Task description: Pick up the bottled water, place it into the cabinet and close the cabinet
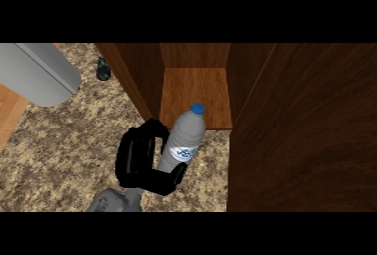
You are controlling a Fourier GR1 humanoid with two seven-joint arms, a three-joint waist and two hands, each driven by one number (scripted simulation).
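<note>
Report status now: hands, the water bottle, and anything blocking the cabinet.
Left hand curled round bottled water, cap toward the open cabinet. Right hand not in view. Cabinet door open beside it; nothing blocks the shelf.

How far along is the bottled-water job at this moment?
Done: the black hand is curled round the clear plastic water bottle with a blue cap, pointed at the open wooden cabinet. Left: setting it on the shelf and closing the wooden door.

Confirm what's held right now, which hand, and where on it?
The water bottle is held by one black hand, its fingers curled round the lower body at the label. Which hand it is cannot be told; no other shows.
</note>
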